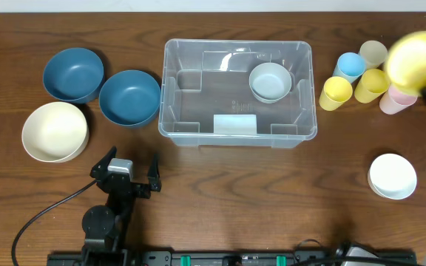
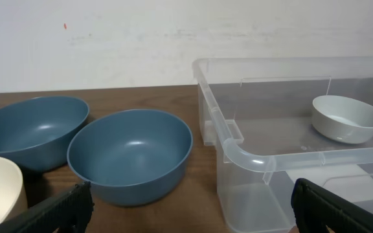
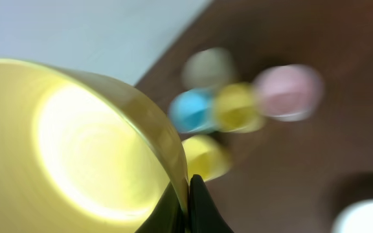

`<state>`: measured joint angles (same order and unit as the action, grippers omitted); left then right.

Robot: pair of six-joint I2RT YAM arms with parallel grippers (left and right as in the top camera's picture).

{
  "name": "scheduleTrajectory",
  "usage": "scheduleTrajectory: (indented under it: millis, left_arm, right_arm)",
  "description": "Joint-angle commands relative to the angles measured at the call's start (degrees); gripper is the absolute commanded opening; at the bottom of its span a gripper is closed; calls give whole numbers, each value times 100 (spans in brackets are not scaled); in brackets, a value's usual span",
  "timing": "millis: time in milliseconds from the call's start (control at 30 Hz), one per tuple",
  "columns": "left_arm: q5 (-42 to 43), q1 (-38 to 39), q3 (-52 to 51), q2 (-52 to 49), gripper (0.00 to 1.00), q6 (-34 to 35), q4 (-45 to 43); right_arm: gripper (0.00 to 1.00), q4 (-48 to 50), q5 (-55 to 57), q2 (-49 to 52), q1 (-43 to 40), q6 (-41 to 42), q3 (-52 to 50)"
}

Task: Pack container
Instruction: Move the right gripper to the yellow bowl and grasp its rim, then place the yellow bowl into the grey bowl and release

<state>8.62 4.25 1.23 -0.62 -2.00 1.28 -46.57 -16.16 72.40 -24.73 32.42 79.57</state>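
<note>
Entry: my right gripper (image 3: 187, 202), pinched shut on yellow bowl (image 3: 83, 149) rim. The container (image 1: 198, 103) lies well left of it, long axis left–right. My left gripper (image 1: 129, 167), spread wide, sits nearer.

Container (image 1: 198, 103): clear rect. plastic tub, upright, open top, centre of view; whitish label at front; small pale bowl (image 1: 270, 80) inside, rear-right.
</note>
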Motion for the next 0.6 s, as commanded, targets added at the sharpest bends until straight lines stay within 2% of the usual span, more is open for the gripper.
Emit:
scheduleTrajectory:
  millis: [0,100,267,433,567]
  left_arm:
    - [83,-22,-101,28,98,-96,192]
    - [83,-22,-101,28,98,-96,192]
    - [83,-22,-101,28,98,-96,192]
    - [83,-22,-101,28,98,-96,192]
    - [83,-22,-101,28,98,-96,192]
  right_arm:
    - [1,92,345,-131,1069,-162,63]
    - [1,177,1248,-22,2098,-232,63]
    - [1,516,2107,544,3294,-813,63]
    - [1,743,2774,1320,3915,-984,63]
    - [1,1060,2863,2037,4133,-1071,63]
